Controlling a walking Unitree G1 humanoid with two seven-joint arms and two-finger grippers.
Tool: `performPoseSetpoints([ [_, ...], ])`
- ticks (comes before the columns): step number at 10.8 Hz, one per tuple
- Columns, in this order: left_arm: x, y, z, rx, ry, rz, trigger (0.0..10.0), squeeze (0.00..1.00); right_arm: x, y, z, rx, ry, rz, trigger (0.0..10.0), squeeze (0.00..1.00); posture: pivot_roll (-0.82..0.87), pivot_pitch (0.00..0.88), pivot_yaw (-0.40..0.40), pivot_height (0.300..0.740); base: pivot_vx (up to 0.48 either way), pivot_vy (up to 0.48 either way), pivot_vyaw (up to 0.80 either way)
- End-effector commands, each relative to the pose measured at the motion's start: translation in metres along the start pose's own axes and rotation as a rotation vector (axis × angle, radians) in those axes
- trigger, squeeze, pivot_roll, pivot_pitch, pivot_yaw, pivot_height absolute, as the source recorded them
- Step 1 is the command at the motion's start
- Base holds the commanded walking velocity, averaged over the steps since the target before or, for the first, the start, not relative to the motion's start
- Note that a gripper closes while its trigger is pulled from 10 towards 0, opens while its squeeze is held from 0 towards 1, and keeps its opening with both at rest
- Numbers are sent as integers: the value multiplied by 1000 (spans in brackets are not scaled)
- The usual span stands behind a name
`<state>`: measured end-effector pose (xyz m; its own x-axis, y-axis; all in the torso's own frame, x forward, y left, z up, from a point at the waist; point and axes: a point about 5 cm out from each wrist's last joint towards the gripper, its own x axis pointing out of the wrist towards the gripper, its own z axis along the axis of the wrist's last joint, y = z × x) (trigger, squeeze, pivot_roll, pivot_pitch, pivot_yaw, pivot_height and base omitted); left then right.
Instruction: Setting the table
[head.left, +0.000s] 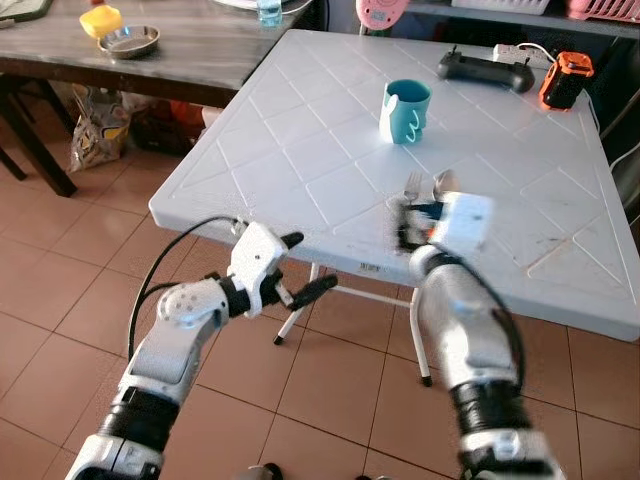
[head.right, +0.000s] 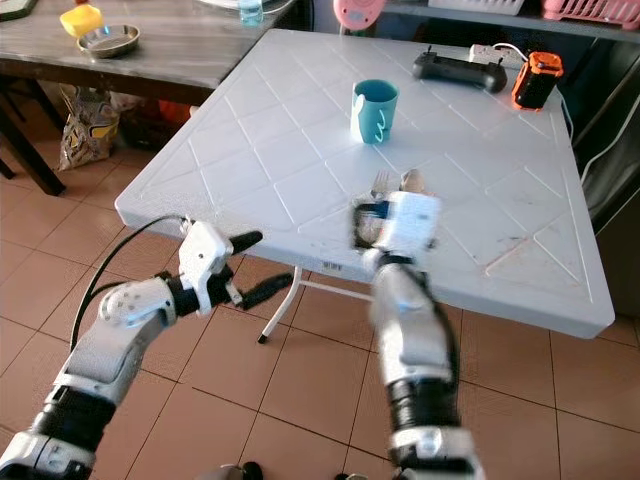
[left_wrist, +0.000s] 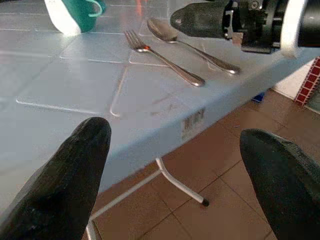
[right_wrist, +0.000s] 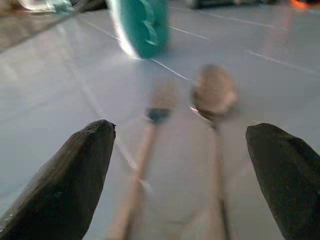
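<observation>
A white plastic table (head.left: 300, 130) with a diamond-patterned top takes up most of the room before the robot, and a dark wooden table (head.left: 200, 50) butts against its far left corner; the wooden one runs off the top of the head views. Under the wooden table sits a patterned bag (head.left: 95, 125), half in shadow.

The right arm reaches over the near edge of the white table, blurred, and its wrist housing covers the handles of the cutlery. The right gripper (right_wrist: 185, 175) hangs low over the tabletop with its two fingers spread wide, nothing between them. The left gripper (head.left: 300, 268) is held out in front of the table's near edge, over the tiled floor (head.left: 60, 290), fingers likewise parted and empty.

Further back stands a teal mug (head.left: 405, 110) with a white pattern, upright near the table's middle. A black controller (head.left: 485, 72) and an orange and black device (head.left: 565, 78) lie at the far right corner; what that device is I cannot make out.

On the wooden table are a metal bowl (head.left: 128, 42) and a yellow object (head.left: 100, 20) just beside it.

The fork (left_wrist: 162, 57) and spoon (left_wrist: 187, 45) lie side by side near the front edge, heads pointing toward the mug, the fork to the robot's left of the spoon. In the right wrist view both are smeared.
</observation>
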<state>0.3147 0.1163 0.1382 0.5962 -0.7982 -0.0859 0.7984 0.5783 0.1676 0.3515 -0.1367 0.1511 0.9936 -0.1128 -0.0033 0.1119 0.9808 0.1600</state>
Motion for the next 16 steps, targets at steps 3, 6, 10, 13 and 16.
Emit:
performPoseSetpoints([
  [3, 4, -7, 3, -1, 7, -43, 10000, 0, 14, 1, -5, 78, 46, -1, 10000, 0, 133, 169, 14, 740, 0, 0, 0],
  [6, 11, -6, 13, -38, -53, 17, 10000, 0, 13, 6, 8, -6, -51, 12, 10000, 0, 131, 159, 11, 740, 0, 0, 0],
  [10, 1, 24, 28, -70, -215, 471, 10000, 0, -61, -21, 14, -146, -271, 10, 10000, 0, 97, 138, -9, 740, 0, 0, 0],
  [13, -13, 16, 10, -33, -164, 569, 10000, 0, -111, -46, 17, -232, -289, -41, 10000, 0, 66, 129, -4, 740, 0, 0, 0],
  [16, -16, 14, 3, -33, -151, 594, 10000, 0, -127, -59, 12, -264, -242, -81, 10000, 0, 59, 133, 0, 740, 0, 0, 0],
])
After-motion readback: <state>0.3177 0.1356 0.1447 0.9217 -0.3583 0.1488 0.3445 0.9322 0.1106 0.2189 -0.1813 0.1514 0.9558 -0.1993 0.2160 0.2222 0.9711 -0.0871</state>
